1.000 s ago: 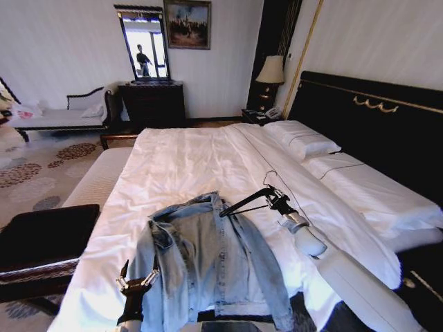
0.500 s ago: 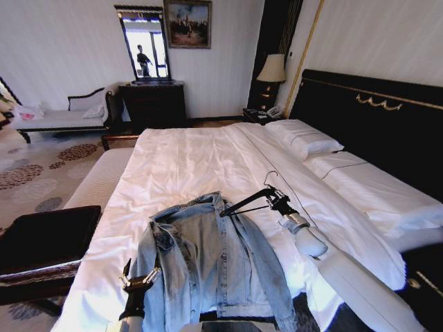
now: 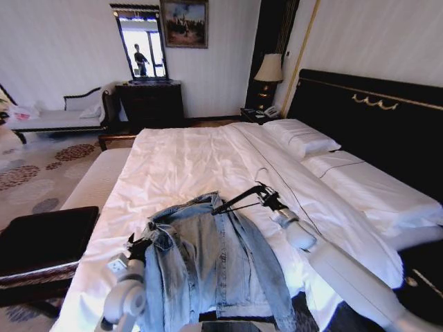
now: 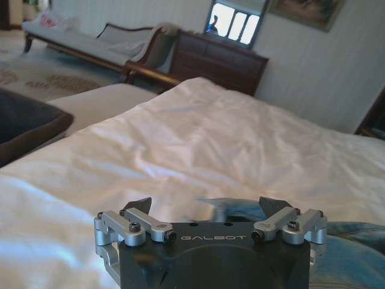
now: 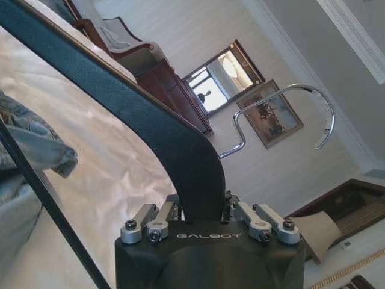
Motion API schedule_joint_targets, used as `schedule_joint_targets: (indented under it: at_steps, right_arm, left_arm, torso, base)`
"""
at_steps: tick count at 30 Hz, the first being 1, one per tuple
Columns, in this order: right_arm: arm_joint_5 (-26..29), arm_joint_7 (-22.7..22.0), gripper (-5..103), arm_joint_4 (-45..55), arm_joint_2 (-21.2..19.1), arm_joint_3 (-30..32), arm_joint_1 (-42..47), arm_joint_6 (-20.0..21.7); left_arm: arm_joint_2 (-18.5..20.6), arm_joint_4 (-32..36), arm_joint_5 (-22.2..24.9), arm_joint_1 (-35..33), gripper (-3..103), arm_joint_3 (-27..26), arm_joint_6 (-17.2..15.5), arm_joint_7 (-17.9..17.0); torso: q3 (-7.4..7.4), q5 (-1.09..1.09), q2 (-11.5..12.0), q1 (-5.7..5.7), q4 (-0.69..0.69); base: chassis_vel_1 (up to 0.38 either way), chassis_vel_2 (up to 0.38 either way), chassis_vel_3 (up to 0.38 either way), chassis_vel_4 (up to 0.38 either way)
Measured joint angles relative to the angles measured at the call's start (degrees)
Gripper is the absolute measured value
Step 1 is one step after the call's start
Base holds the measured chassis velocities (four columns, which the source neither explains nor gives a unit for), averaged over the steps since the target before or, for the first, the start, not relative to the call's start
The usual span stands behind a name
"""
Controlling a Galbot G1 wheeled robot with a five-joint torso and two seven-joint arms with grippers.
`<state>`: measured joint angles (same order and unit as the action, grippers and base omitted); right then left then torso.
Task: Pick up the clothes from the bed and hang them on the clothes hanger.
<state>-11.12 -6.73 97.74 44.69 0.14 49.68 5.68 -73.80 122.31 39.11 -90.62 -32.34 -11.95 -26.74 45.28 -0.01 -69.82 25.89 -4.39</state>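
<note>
At the bed's (image 3: 187, 162) near edge, right gripper (image 3: 266, 200) clamps the hanger (image 3: 239, 200); left gripper (image 4: 207, 212), jaws apart, risks snagging only the denim jacket's (image 3: 214, 259) collar.

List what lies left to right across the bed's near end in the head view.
Left gripper → denim jacket → black hanger → right gripper, all on the white bed.

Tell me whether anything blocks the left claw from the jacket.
Nothing visible does. The left claw sits open at the jacket's collar edge, with only bare duvet of the bed around it. The right claw holds the hanger over the jacket's far side.
</note>
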Motion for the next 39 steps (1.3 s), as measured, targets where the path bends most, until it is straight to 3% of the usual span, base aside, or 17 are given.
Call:
schedule_joint_targets:
  at_steps: [3, 11, 19, 21, 26, 39]
  right_arm:
    - [0.02, -0.04, 32, -0.31, 0.09, -0.21, -0.19, 0.02]
    - [0.01, -0.06, 32, -0.79, -0.04, 0.41, 0.21, 0.0]
    - [0.84, -0.07, 32, -0.51, -0.37, 0.18, -0.48, 0.35]
    - [1.18, -0.07, 32, -0.3, -0.52, 0.18, -0.57, 0.47]
    - [1.8, -0.14, 32, -0.09, -0.79, 0.7, -0.67, 0.6]
    - [2.18, -0.48, 32, -0.69, 0.08, 0.5, -1.87, 0.64]
  left_arm:
    - [1.11, 0.0, 1.09, 0.24, 100, -0.87, -1.01, -0.98]
    - [2.68, -2.02, 6.89, 3.33, 100, -2.23, -3.43, -2.11]
    - [6.47, -8.12, 13.5, 12.15, 100, 3.28, -5.86, -5.2]
    - [8.05, -11.2, 16.06, 17.06, 100, 5.75, -7.4, -7.3]
    - [10.08, -14.17, 20.3, 22.16, 102, 8.35, -9.3, -10.19]
    - [11.06, -16.37, 20.22, 22.67, 94, 12.04, -12.4, -12.94]
  torso:
    - [-0.01, -0.01, 0.0, 0.0, -0.1]
    - [-0.01, 0.01, 0.0, -0.01, -0.08]
    - [0.0, -0.01, -0.01, -0.01, -0.07]
    - [0.0, 0.0, 0.0, 0.0, -0.11]
    - [0.0, 0.01, 0.0, 0.0, -0.08]
    - [-0.01, 0.01, -0.01, 0.0, -0.06]
  base:
    - [0.008, 0.009, 0.017, 0.011]
    - [0.0, 0.0, 0.0, 0.0]
    - [0.0, 0.0, 0.0, 0.0]
    - [0.0, 0.0, 0.0, 0.0]
    - [0.0, 0.0, 0.0, 0.0]
    - [0.0, 0.0, 0.0, 0.0]
